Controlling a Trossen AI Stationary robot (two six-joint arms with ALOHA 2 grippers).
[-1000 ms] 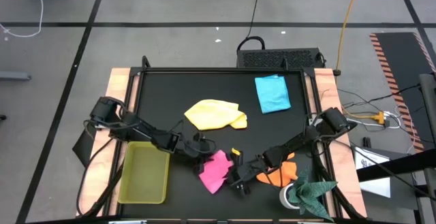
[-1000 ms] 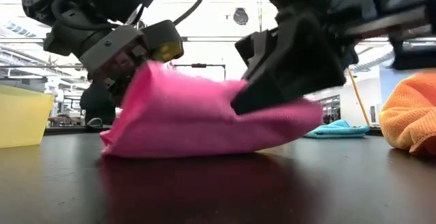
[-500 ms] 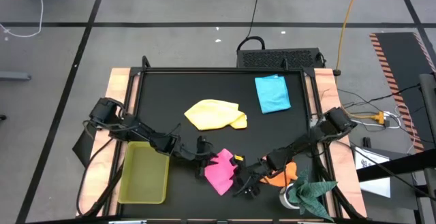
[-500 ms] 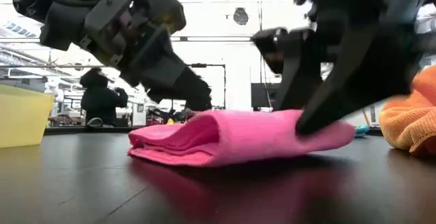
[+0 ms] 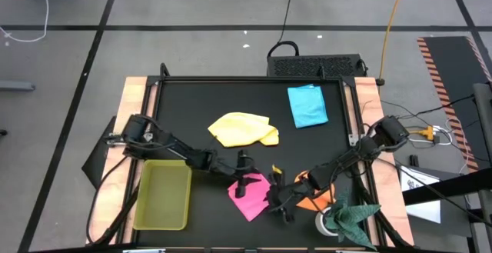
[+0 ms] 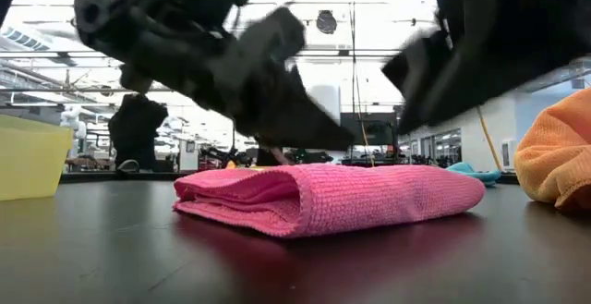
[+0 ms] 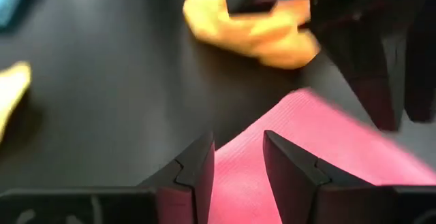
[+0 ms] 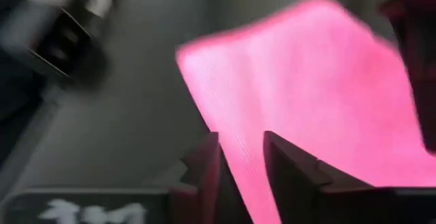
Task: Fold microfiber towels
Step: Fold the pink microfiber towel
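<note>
1. As far as the overhead shows, one of four towels is folded. The rest, left to right, are below.
2. Left gripper (image 5: 245, 178) sits at the pink towel's far-left edge. In its wrist view the fingers (image 7: 194, 176) stand apart with only cloth showing through the gap, so it is released and holding nothing.
3. Yellow towel (image 5: 242, 128) is mid-table, rumpled with one corner flopped over. Not yet folded.
4. Pink towel (image 5: 250, 196) is at front-centre, between the two grippers, and lies flat on the table (image 5: 184, 103). The low view shows it doubled over (image 6: 328, 198), with the loose edges on that picture's left and the rounded fold on its right.
5. Pink's long axis probably runs diagonal to the table edges, from the left gripper toward the front edge. The arms cover part of it, so treat that as a rough read. It may need another fold.
6. Right gripper (image 5: 278, 204) is at pink's right edge, just beside it. Its fingers (image 8: 204, 173) are likewise parted over the cloth with nothing pinched.
7. Blue towel (image 5: 307, 105) is at far right, a flat, tidy rectangle with its long axis running far-to-near. I can't tell whether it is folded or just spread.
8. Orange towel (image 5: 314, 201) is at front-right, bunched under the right arm. Not yet folded.
</note>
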